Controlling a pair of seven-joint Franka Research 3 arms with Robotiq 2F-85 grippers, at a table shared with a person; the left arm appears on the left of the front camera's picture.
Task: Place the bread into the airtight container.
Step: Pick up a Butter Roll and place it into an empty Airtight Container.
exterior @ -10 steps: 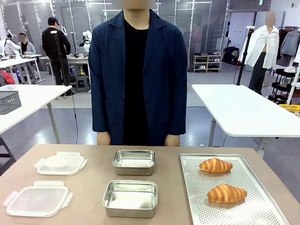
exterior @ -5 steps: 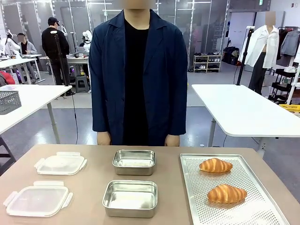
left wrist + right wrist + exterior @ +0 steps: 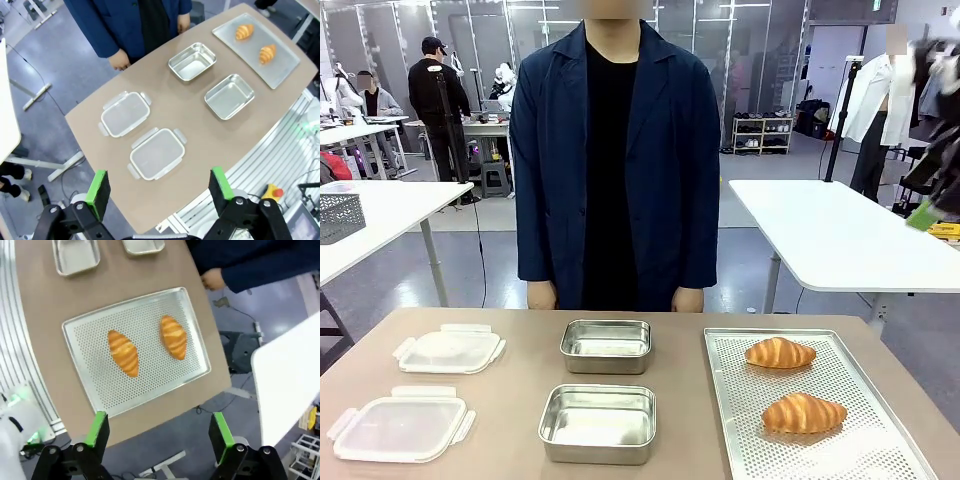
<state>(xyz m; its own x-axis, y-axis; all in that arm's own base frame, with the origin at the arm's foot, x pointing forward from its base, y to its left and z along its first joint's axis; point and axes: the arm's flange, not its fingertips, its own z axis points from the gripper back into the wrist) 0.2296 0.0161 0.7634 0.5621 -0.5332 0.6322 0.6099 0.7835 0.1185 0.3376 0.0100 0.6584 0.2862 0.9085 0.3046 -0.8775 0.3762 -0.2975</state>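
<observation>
Since a second ago we see the right arm (image 3: 938, 150) has swung in, blurred, up right of the perforated metal tray (image 3: 740, 430); nothing on the table has shifted. Golden ridged far croissant (image 3: 779, 352) and near croissant (image 3: 804, 413) lie on the tray. Left of the tray: shiny rectangular far container (image 3: 606, 345), near container (image 3: 598, 422), then clear plastic lids (image 3: 449, 350). Left gripper (image 3: 159, 184) and right gripper (image 3: 157, 427) have their fingers spread wide and hold nothing.

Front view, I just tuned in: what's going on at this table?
Nothing is being handled yet. Two croissants lie on the perforated tray, on the robot's right. Two steel containers sit empty in the middle of the table, with the clear lids off to the left. The person stands at the far edge, hands down. The left gripper and right gripper hang high above the table, jaws open and empty.
</observation>
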